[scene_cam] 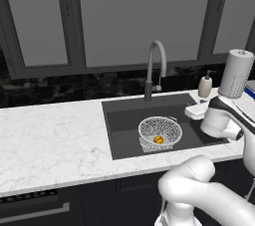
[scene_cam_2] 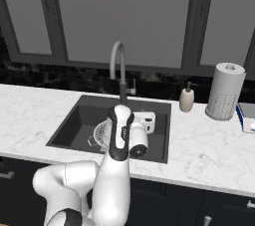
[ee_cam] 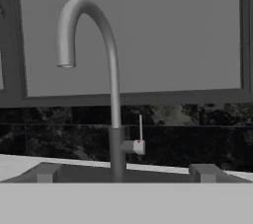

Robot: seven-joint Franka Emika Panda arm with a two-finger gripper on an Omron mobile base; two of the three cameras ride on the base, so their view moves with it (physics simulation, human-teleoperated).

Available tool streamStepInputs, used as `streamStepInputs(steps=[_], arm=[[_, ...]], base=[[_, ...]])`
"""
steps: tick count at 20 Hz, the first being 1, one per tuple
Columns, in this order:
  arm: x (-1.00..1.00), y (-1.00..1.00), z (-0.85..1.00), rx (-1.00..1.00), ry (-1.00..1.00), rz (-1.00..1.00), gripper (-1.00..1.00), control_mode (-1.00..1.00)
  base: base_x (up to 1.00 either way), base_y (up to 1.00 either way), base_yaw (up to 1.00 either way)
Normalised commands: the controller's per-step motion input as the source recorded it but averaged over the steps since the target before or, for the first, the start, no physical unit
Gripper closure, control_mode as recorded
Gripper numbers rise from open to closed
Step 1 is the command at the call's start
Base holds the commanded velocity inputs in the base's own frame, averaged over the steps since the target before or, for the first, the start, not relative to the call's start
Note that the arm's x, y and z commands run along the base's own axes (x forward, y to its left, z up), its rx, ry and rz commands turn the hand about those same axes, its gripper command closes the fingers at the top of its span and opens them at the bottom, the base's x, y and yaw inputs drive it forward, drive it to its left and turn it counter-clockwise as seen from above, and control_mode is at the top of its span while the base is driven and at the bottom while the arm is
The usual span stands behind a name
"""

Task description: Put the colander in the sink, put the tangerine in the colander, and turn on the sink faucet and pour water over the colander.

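Tangerine sits in the colander, which rests on the sink floor toward its front edge, so the faucet step looks in hand. Next move calls for reaching the small side lever. Faucet stands at the sink's back edge, straight ahead of the gripper, apart; its fingertips stand wide apart, holding nothing.
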Motion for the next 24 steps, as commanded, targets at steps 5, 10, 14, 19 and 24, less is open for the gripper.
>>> streamStepInputs(steps=[5, 10, 14, 19, 24], arm=[[0.28, 0.00, 0.03, 0.01, -0.03, 0.00, -1.00, -1.00], [0.35, 0.00, 0.00, 0.01, 0.00, 0.08, -1.00, -1.00], [0.86, 0.00, 0.00, 0.02, 0.10, 0.12, -1.00, -1.00], [0.72, -0.37, -0.04, 0.10, 0.03, 0.09, -1.00, -1.00], [0.07, -0.31, -0.17, 0.11, 0.00, 0.00, -1.00, -1.00]], base=[[0.00, 0.00, 0.00], [0.00, 0.00, 0.00], [0.00, 0.00, 0.00], [0.00, 0.00, 0.00], [0.00, 0.00, 0.00]])
